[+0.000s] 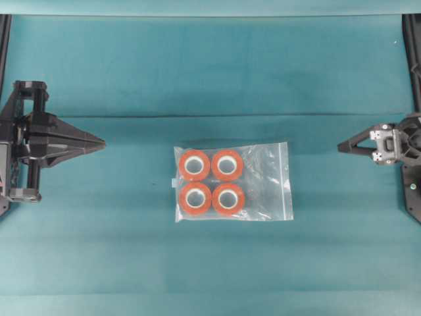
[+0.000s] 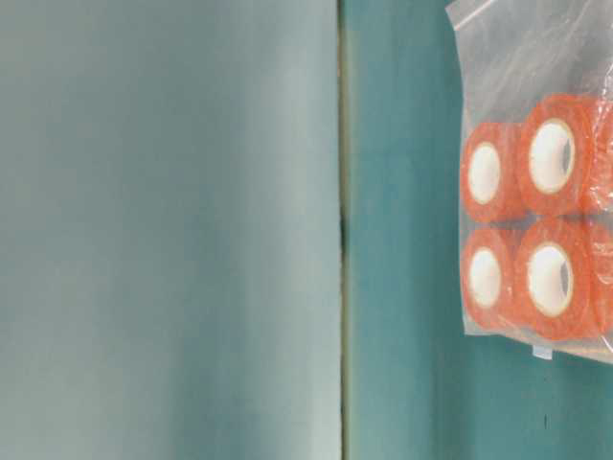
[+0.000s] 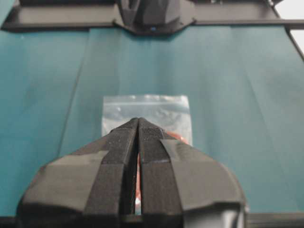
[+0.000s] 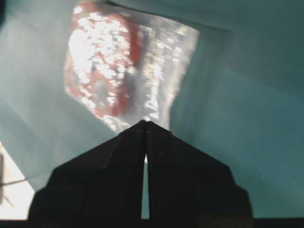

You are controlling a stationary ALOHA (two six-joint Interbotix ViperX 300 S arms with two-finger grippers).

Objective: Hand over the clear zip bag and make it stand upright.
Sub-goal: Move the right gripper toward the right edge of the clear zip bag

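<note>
Well ahead of both our claws, the clear zip bag (image 1: 231,182) lies flat on the teal cloth (image 1: 197,72), and with the left gripper (image 1: 102,142) and right gripper (image 1: 341,146) both pinched closed and empty, we'd guess the slick plastic just slides away if we don't open up first.

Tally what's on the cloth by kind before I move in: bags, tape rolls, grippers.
Clear zip bag: 1, lying flat
Orange-red tape rolls inside it: 4, two by two
Grippers: 2, left gripper and right gripper, both shut and apart from the bag
Total: 7
</note>
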